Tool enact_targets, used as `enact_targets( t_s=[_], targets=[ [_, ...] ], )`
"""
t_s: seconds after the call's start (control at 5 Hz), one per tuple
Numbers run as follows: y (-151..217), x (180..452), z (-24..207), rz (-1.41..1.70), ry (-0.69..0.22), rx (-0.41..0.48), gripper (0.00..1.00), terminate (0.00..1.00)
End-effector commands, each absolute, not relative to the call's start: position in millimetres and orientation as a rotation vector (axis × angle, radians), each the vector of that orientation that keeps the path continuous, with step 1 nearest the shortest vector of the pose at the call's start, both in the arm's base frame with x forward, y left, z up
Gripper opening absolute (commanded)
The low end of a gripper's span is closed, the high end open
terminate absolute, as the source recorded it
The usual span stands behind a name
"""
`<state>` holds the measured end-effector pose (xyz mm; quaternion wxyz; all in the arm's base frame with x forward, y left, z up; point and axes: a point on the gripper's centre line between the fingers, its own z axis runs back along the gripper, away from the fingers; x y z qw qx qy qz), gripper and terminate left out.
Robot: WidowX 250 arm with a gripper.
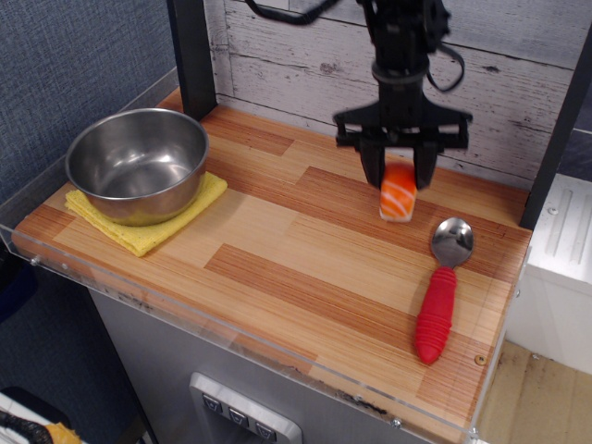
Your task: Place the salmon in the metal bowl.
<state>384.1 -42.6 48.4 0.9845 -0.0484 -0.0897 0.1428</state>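
The salmon (398,198) is a small orange piece with pale stripes on a white base. My gripper (400,178) is shut on its upper part and holds it a little above the wooden counter at the back right. The metal bowl (137,165) is round and shiny and stands empty on a yellow cloth (146,222) at the far left of the counter, well away from the gripper.
A metal spoon with a red handle (440,291) lies on the counter to the right of the salmon. A black post (192,55) stands behind the bowl. A clear plastic rim (231,328) runs along the counter's front edge. A white plank wall is behind.
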Motion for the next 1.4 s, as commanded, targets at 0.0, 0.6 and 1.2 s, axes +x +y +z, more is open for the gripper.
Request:
enact_targets(
  t_s=[0.0,0.6,1.2],
  targets=[
    [-10.7,370.0,119.5,0.336,-0.332,-0.153,0.0,0.0],
    [72.9,328.1,139.8,0.448,-0.319,-0.088,0.0,0.0],
    [123.0,298.0,131.8,0.552,-0.3,-0.04,0.0,0.0]
  ],
)
